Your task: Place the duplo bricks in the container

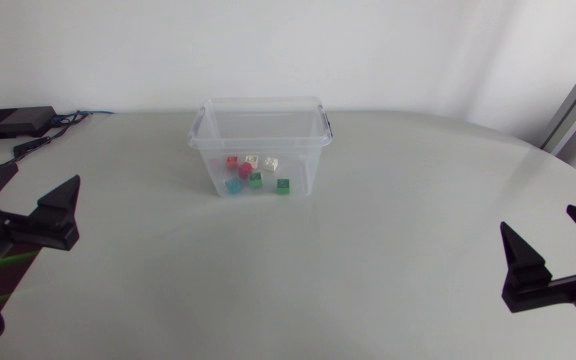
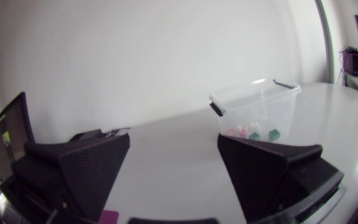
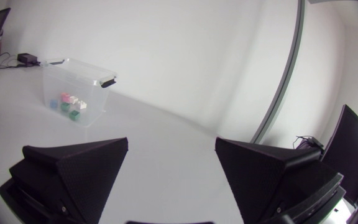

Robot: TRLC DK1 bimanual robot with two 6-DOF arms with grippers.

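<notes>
A clear plastic container with dark handle clips stands open at the middle back of the table. Several duplo bricks lie on its floor: red, white, blue and green. My left gripper is moving above the table near the left edge, open and empty, far from the container. My right gripper is moving above the table near the right front edge, also open and empty. In the left wrist view the container and its bricks lie well ahead of the left gripper. In the right wrist view the container stands far ahead of the right gripper.
A black box with cables sits at the table's back left corner. The pale tabletop stretches bare between both grippers and the container.
</notes>
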